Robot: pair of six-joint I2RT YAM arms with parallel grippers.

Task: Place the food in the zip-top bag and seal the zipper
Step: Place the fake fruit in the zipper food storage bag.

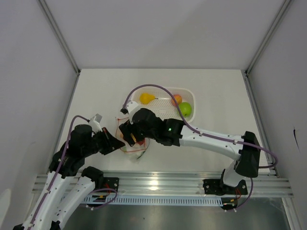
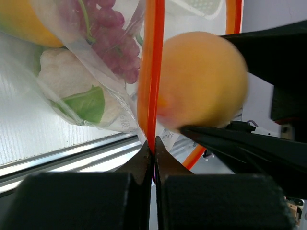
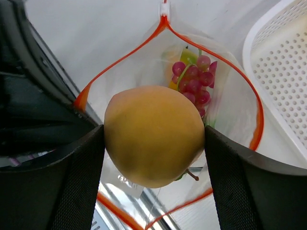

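Note:
The clear zip-top bag (image 1: 138,147) lies open at the near table edge. My left gripper (image 2: 154,152) is shut on its red-orange zipper strip (image 2: 152,72) and holds the mouth up. My right gripper (image 3: 153,139) is shut on an orange fruit (image 3: 153,136) and holds it over the open mouth, whose zipper (image 3: 120,60) loops around below. The fruit also shows in the left wrist view (image 2: 201,86). Dark red grapes (image 3: 194,81) and a white cauliflower (image 2: 72,86) lie inside the bag.
A white perforated basket (image 1: 165,90) stands behind the bag and holds a yellow fruit (image 1: 146,98), a peach (image 1: 176,99) and a green apple (image 1: 185,109). The metal rail (image 1: 163,184) runs along the near edge. Grey walls close in both sides.

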